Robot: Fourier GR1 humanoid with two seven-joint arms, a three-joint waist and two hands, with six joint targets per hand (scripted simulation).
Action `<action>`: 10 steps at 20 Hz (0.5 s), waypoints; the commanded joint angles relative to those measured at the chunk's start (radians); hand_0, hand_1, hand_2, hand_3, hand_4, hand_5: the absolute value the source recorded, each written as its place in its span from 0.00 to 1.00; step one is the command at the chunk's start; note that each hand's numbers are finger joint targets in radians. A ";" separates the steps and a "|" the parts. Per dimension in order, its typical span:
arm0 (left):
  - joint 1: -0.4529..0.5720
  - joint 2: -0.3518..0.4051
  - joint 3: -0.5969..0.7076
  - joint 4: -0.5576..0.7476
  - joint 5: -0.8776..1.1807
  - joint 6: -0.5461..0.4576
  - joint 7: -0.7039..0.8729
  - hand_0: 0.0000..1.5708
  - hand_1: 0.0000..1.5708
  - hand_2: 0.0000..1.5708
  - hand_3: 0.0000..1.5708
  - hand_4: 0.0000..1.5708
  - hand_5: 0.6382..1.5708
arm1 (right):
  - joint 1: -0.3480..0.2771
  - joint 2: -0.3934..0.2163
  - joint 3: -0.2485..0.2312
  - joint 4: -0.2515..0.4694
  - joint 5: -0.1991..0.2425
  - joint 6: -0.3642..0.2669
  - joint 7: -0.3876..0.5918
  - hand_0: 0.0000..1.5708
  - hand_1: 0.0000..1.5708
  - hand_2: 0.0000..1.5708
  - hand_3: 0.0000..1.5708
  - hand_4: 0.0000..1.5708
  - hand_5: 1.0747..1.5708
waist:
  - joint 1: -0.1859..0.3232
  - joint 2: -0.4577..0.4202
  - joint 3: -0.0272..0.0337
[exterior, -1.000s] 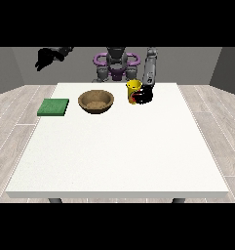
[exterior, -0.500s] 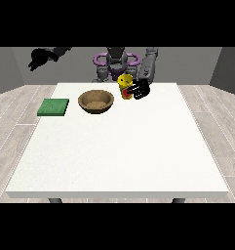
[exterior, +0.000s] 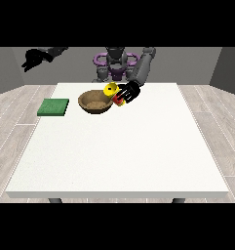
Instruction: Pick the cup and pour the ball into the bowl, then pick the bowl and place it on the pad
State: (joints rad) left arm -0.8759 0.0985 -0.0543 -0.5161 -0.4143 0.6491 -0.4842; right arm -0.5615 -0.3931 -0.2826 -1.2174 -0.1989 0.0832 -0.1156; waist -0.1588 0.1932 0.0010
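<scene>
A brown bowl (exterior: 94,102) sits on the white table (exterior: 119,146) near its far edge. The hand at the view's right (exterior: 128,93) is curled round a yellow and red cup (exterior: 112,92), tilted with its mouth toward the bowl, just above the bowl's right rim. No ball shows. A green pad (exterior: 53,107) lies flat at the table's left side. The hand at the view's left (exterior: 32,59) is raised high, beyond the table's far left corner, holding nothing.
The robot's torso (exterior: 116,63) stands behind the table's far edge. Grey plank floor surrounds the table on all sides.
The hand at the view's right has lifted the cup off the table, carried it left to the bowl's rim and tipped it. The other hand has drifted left and slightly down.
</scene>
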 commanded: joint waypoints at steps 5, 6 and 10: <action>-0.111 -0.006 -0.180 0.156 -0.303 0.185 0.282 0.96 0.96 1.00 1.00 0.95 0.71 | -0.012 0.033 0.035 0.060 0.035 -0.012 -0.026 0.00 0.00 0.22 0.43 0.34 0.99 | -0.016 -0.055 0.0010; -0.084 -0.038 -0.204 0.174 -0.330 0.196 0.310 0.96 0.96 1.00 1.00 0.96 0.71 | 0.025 0.036 0.039 0.075 0.029 0.003 -0.002 0.00 0.00 0.24 0.43 0.34 0.99 | -0.020 -0.102 0.0007; -0.172 0.036 -0.289 0.231 -0.477 0.226 0.407 1.00 1.00 1.00 1.00 0.95 0.78 | -0.003 -0.011 0.005 0.127 0.025 0.020 -0.030 0.00 0.00 0.22 0.42 0.35 0.99 | 0.012 -0.087 0.0015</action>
State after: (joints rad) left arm -1.0000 0.1098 -0.2661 -0.3448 -0.7626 0.8223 -0.1777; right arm -0.5675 -0.3929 -0.2749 -1.1226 -0.1800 0.0951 -0.1374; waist -0.1530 0.1279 0.0022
